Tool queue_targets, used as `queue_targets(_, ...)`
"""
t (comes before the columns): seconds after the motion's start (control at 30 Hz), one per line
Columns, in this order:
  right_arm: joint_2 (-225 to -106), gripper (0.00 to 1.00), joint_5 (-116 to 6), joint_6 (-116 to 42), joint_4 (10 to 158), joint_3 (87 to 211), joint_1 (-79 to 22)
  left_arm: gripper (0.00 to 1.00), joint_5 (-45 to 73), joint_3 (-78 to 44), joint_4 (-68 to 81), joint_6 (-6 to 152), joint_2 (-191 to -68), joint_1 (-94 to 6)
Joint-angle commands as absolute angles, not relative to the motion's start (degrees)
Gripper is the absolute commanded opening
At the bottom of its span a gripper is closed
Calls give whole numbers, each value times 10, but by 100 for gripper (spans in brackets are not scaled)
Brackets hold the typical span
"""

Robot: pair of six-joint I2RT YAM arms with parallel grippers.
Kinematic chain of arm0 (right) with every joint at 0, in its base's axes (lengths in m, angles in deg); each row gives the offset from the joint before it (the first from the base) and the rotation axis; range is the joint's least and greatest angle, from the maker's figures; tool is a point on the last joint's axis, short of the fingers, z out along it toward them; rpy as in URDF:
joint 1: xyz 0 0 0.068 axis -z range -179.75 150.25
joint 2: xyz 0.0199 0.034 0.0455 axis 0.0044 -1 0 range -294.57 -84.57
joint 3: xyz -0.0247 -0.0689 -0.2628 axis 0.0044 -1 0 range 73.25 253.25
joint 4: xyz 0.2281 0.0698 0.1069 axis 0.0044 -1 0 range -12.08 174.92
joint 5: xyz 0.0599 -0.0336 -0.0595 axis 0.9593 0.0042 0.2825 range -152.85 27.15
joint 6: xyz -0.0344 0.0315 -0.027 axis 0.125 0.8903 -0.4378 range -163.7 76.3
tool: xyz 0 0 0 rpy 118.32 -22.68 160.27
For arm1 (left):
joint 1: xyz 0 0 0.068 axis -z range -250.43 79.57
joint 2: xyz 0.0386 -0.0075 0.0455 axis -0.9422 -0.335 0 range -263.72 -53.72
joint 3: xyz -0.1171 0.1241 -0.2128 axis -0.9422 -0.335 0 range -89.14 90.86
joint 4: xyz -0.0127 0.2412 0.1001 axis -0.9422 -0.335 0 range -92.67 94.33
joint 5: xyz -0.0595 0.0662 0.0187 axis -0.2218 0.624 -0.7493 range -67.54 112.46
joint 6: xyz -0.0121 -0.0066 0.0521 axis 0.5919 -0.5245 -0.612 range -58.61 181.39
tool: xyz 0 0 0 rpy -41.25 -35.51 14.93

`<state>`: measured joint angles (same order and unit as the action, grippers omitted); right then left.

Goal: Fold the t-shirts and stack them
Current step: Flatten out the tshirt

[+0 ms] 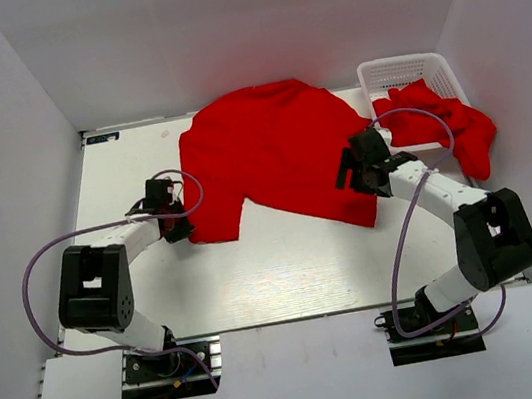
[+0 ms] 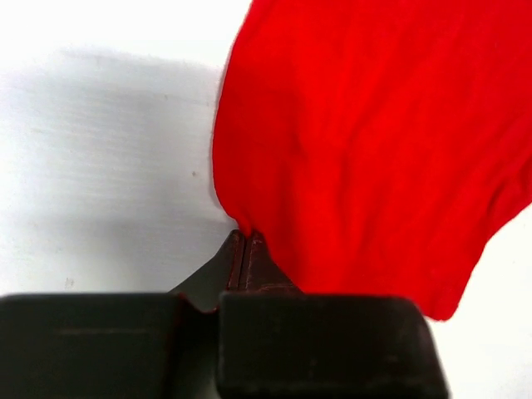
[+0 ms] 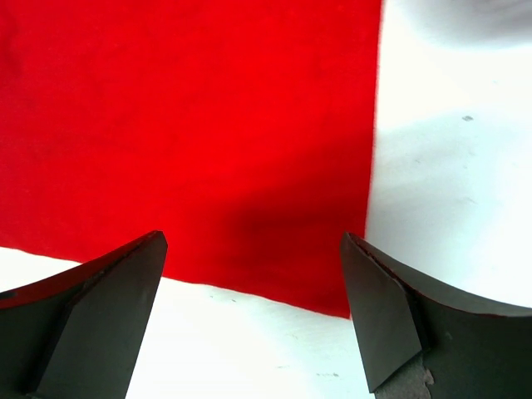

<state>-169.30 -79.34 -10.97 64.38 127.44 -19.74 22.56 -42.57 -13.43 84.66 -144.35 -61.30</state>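
White walls are enclosing a white table point(image 1: 288, 277) on three sides, with both arm bases sitting along the bottom of the overhead view. One spread t-shirt point(image 1: 268, 148) is lying mostly flat across the upper middle of the table, its far edge reaching the back of the surface. Left gripper point(image 2: 243, 243) is pinching shut on the cloth: in the left wrist view the fingers are meeting with a small nub of red edge caught at their tips, at the lower left of the shirt as the overhead view shows it. Right gripper point(image 3: 253, 243) is standing wide and holding nothing. In the right wrist view a square corner of the shirt is lying between and beyond the two fingers; whether they are touching the table cannot be told. White lattice basket point(image 1: 405, 68) is sitting at the upper right of the overhead view, and a second t-shirt point(image 1: 452, 124) is hanging crumpled over its rim, partly inside and partly spilling toward the right edge of the frame. Judgement on progress: task is sitting near its start. No fold is showing on the spread t-shirt, no stack is showing on the table, and only one of the two grasps looks made. Remaining: take the right corner, fold this shirt, then pull out, fold and stack the second; whether more shirts are lying under it cannot be told.
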Motion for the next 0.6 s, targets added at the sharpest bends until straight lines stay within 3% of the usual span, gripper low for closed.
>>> queue_targets(0.0,-1673,90,-829,-92,601,1275,-197,0,211,-440,-152,840,-1410,-610)
queue_targets(0.57,-1728,90,-821,-46,633,1219,-194,0,204,-455,-157,823,-1347,-610)
